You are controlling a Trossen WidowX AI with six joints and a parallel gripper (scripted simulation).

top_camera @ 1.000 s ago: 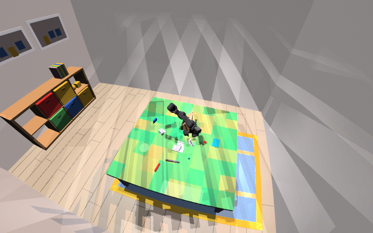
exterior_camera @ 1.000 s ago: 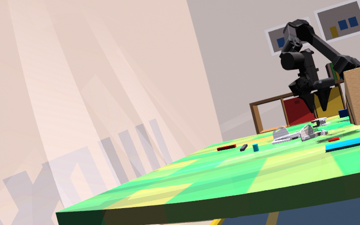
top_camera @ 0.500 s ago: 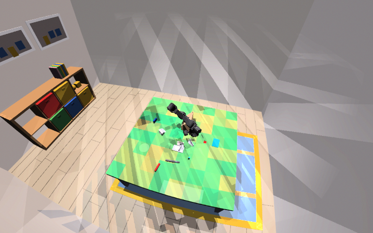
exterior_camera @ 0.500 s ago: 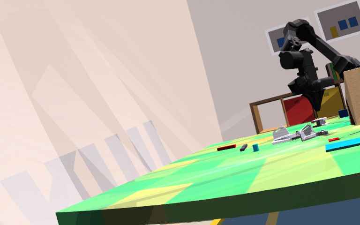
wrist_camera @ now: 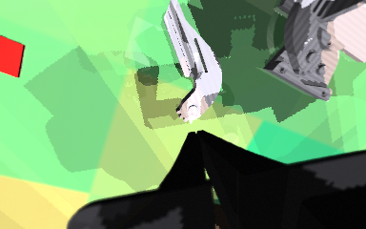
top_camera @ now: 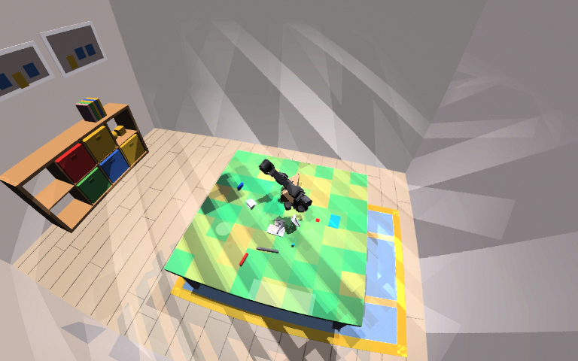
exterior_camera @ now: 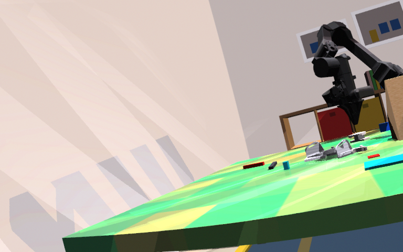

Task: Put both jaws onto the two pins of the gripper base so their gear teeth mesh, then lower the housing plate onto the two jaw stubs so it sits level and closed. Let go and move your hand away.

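Observation:
My gripper [exterior_camera: 355, 122] [wrist_camera: 195, 137] is shut and empty, pointing down above the table. In the wrist view its tips are just short of the toothed end of a loose light grey jaw [top_camera: 296, 220] [exterior_camera: 343, 150] [wrist_camera: 210, 72]. That jaw lies on the table apart from a white and grey group [top_camera: 276, 230] [wrist_camera: 312, 59], which looks like the gripper base with the other jaw [exterior_camera: 314, 149] at it. How that jaw sits on its pin, I cannot tell. Another small white part [top_camera: 250, 204] [exterior_camera: 358, 136], perhaps the housing plate, lies apart, farther left in the top view.
A red tile [top_camera: 317, 219] [exterior_camera: 373, 156] [wrist_camera: 10, 56] and a cyan tile [top_camera: 334, 221] [exterior_camera: 383, 162] lie beside the loose jaw. A teal block [top_camera: 293, 244] [exterior_camera: 285, 165], a dark bar [top_camera: 267, 250] [exterior_camera: 272, 165], a red bar [top_camera: 243, 259] [exterior_camera: 253, 165] and a blue block [top_camera: 239, 186] [exterior_camera: 383, 126] lie farther off.

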